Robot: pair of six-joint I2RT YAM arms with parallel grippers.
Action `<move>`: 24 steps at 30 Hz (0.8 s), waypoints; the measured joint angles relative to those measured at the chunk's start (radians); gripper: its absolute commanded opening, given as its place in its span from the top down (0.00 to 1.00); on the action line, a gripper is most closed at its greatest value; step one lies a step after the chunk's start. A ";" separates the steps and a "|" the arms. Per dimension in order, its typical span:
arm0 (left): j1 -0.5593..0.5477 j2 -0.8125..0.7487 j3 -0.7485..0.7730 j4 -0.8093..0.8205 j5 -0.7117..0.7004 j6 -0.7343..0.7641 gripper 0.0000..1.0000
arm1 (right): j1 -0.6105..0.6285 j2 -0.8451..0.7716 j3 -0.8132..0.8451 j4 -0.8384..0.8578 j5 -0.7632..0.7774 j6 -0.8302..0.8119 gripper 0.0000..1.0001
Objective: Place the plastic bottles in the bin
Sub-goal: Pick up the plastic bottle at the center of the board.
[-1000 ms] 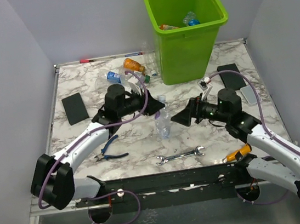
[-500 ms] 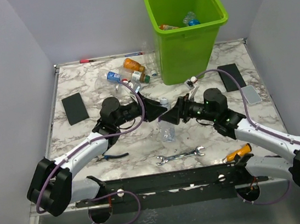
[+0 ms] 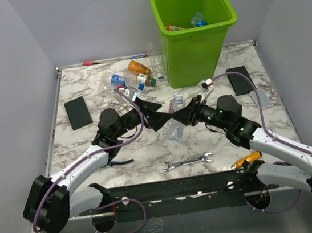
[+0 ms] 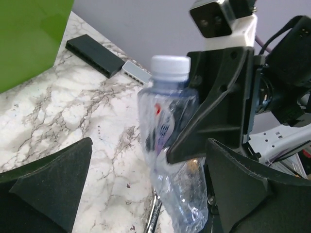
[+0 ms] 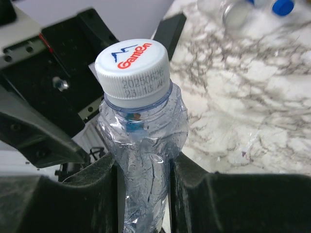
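A crushed clear plastic bottle point(image 3: 175, 126) with a white cap stands tilted in mid-table, held well above the marble. My right gripper point(image 3: 182, 115) is shut on its body; in the right wrist view both fingers point(image 5: 92, 194) squeeze the bottle point(image 5: 141, 145) below the cap. My left gripper point(image 3: 158, 115) stands open on the bottle's left side, its fingers point(image 4: 53, 187) wide apart around the bottle point(image 4: 167, 126) without touching it. The lime-green bin point(image 3: 196, 48) rises at the back and holds a few bottles point(image 3: 197, 19). Several more bottles point(image 3: 134, 75) lie at the back left.
A silver wrench point(image 3: 188, 161), blue-handled pliers point(image 3: 118, 159) and an orange-handled screwdriver point(image 3: 248, 159) lie near the front edge. Black flat blocks sit at the left point(image 3: 78, 112) and right point(image 3: 240, 79), with a grey device point(image 3: 262, 98) beside the right one.
My right gripper moved in from the right and shut on the bottle. My left gripper, which held that bottle, opened and let go, drawing back slightly to the left.
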 measured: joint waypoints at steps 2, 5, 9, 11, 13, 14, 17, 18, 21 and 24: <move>0.000 -0.018 -0.006 0.009 -0.008 -0.007 0.01 | -0.001 -0.056 -0.012 0.012 0.050 -0.007 0.82; 0.001 -0.014 -0.006 0.031 0.004 -0.023 0.01 | -0.001 -0.122 -0.029 0.050 0.111 -0.021 0.82; -0.008 0.017 -0.005 0.079 0.064 -0.055 0.01 | -0.001 -0.147 -0.033 0.101 0.144 -0.035 0.82; -0.022 0.037 -0.005 0.093 0.102 -0.065 0.01 | -0.001 -0.143 -0.033 0.122 0.146 -0.038 0.82; -0.041 0.055 -0.005 0.096 0.139 -0.071 0.02 | -0.001 -0.137 -0.033 0.145 0.146 -0.037 0.82; -0.048 0.061 -0.004 0.096 0.153 -0.072 0.04 | -0.001 -0.132 -0.033 0.156 0.145 -0.037 0.82; -0.064 0.071 -0.004 0.097 0.186 -0.076 0.19 | -0.001 -0.112 -0.033 0.195 0.137 -0.024 0.81; -0.069 0.074 -0.003 0.099 0.198 -0.079 0.29 | -0.001 -0.105 -0.033 0.206 0.133 -0.021 0.81; -0.074 0.082 -0.001 0.107 0.218 -0.082 0.52 | -0.001 -0.086 -0.033 0.231 0.115 -0.008 0.74; -0.074 0.095 0.004 0.111 0.223 -0.090 0.63 | -0.001 -0.077 -0.032 0.244 0.096 0.001 0.49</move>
